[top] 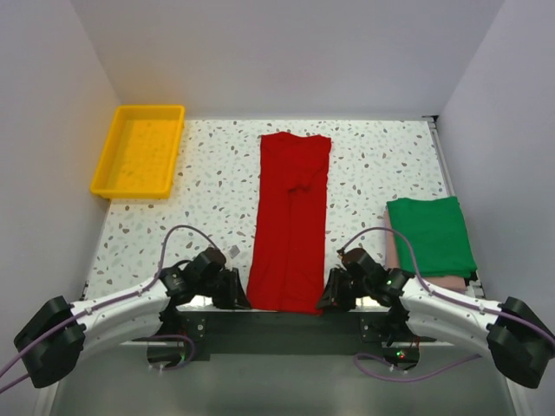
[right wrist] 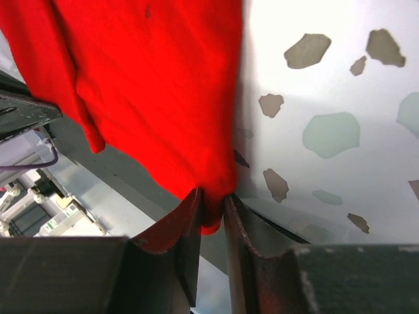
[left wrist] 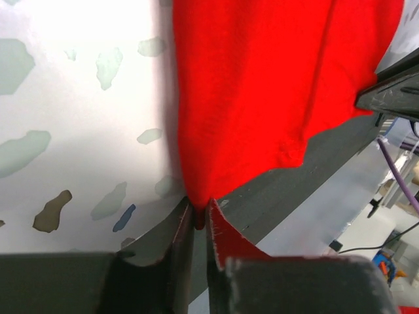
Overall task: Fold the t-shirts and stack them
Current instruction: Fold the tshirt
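— What is held nearest the arm bases?

— The near hem of the red shirt is held at both corners. Its left corner is pinched by the left fingers and its right corner by the right fingers. Red cloth is seen clamped between each pair.

— How is the shirt laid?

— It is spread on the speckled bench as a long narrow strip running away from the arms. The pinched hem is seen reaching over the bench's near edge.

— What is seen around it?

— To the right of the red shirt, well apart, a folded green shirt is laid on top of a pink cloth. Farther back, well to the left of the red shirt, a yellow tray is set.
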### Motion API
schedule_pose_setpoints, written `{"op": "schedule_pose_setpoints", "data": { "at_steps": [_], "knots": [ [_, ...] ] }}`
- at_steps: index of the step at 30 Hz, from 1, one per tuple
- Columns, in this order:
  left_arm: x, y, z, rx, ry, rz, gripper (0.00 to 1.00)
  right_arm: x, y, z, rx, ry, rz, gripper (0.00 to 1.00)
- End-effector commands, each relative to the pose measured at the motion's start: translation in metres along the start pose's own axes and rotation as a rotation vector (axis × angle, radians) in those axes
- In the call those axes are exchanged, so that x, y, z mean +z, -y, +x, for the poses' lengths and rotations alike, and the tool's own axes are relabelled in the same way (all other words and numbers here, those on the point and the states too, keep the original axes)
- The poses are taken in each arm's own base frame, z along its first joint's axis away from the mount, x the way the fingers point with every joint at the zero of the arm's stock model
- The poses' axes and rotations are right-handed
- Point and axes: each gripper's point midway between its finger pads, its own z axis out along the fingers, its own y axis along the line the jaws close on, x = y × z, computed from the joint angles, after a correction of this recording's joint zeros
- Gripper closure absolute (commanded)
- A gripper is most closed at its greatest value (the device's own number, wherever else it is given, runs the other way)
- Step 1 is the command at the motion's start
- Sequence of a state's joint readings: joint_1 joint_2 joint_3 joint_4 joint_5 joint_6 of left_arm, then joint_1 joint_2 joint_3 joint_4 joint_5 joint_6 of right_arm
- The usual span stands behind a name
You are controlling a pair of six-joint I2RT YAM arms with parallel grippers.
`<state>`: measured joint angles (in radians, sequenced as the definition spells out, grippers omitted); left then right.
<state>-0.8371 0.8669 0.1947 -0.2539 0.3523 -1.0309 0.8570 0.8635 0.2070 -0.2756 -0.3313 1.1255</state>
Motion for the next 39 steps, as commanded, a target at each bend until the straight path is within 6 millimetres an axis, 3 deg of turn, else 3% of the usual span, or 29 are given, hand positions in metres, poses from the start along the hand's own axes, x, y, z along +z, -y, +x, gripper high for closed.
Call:
{"op": "schedule_pose_setpoints", "data": {
  "at_steps": [1, 6, 10, 16, 21, 24, 30, 32, 33, 39],
  "knots": [
    [0.004, 0.004, 0.0, 0.003, 0.012, 0.021, 0.85, 0.002, 0.006, 0.008, 0.008, -0.033, 0.013, 0.77],
    [0.004, 0.017, 0.007, 0.028, -0.011, 0.043, 0.98, -0.003, 0.013, 0.013, -0.013, -0.056, 0.035, 0.91],
    [0.002, 0.028, 0.011, 0.04, -0.02, 0.054, 1.0, -0.009, 0.023, 0.023, -0.013, -0.08, 0.054, 0.97],
    [-0.002, 0.047, 0.017, 0.073, -0.032, 0.074, 1.0, -0.024, 0.024, 0.028, -0.033, -0.076, 0.041, 0.99],
    [-0.006, 0.074, -0.001, 0.114, 0.019, 0.095, 1.0, -0.037, 0.008, 0.013, -0.092, 0.002, 0.035, 0.97],
    [-0.006, 0.089, -0.014, 0.131, 0.051, 0.099, 1.0, -0.041, -0.007, -0.001, -0.121, 0.058, 0.02, 0.97],
    [-0.001, 0.109, -0.049, 0.137, 0.147, 0.081, 1.0, -0.046, -0.044, -0.058, -0.201, 0.243, 0.075, 0.97],
    [0.001, 0.111, -0.066, 0.113, 0.183, 0.066, 1.0, -0.048, -0.049, -0.078, -0.204, 0.307, 0.108, 0.97],
    [0.002, 0.112, -0.073, 0.108, 0.198, 0.066, 1.0, -0.053, -0.064, -0.09, -0.224, 0.342, 0.085, 0.97],
    [-0.002, 0.116, -0.139, 0.033, 0.334, 0.065, 1.0, -0.051, -0.087, -0.143, -0.21, 0.429, 0.101, 0.98]
  ]
}}
